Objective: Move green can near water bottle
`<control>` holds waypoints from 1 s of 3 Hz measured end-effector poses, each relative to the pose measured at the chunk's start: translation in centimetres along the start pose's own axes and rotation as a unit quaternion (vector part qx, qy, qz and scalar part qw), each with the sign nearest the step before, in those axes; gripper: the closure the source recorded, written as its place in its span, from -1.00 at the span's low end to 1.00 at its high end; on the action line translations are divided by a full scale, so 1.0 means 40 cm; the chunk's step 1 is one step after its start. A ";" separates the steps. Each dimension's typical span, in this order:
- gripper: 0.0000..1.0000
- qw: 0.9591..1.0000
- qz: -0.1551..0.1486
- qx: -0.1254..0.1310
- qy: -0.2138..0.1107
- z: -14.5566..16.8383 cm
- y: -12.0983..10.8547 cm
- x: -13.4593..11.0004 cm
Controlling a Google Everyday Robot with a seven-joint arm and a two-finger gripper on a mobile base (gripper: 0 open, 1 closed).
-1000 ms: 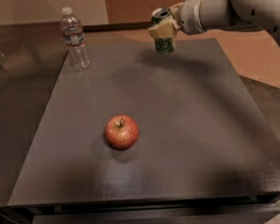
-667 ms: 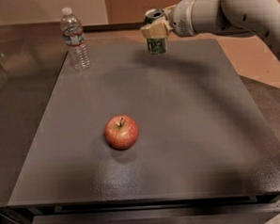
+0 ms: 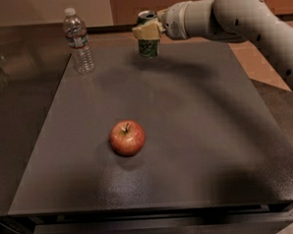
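Robot claw (image 3: pixel 147 30) pinching a green can (image 3: pixel 149 47) over the far edge of a dark table (image 3: pixel 212 150).
Its pale fingers are pressed against the can's upper part, and the can hangs upright beneath them. A water bottle (image 3: pixel 78 41) stands well apart, left of the claw in view. A red apple (image 3: pixel 127 138) sits nearer the camera. Tan floor (image 3: pixel 267 63) borders the table.

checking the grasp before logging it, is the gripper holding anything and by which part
Yes: the gripper, over the table's far edge, holds the green can by its upper sides, fingers clamped just under the silver top.
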State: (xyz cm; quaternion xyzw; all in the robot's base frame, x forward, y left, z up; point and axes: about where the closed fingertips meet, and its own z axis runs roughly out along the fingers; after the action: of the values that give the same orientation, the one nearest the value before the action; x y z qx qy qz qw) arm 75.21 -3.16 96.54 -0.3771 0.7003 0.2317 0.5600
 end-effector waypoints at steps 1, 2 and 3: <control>1.00 1.000 0.012 -0.016 -0.006 0.055 0.022 -0.006; 1.00 0.999 0.020 -0.038 -0.009 0.118 0.058 -0.007; 1.00 0.998 0.022 -0.058 -0.010 0.171 0.096 -0.020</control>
State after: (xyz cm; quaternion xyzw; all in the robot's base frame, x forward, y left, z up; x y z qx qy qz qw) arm 76.42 4.52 95.12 -0.3906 0.6885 0.2880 0.5389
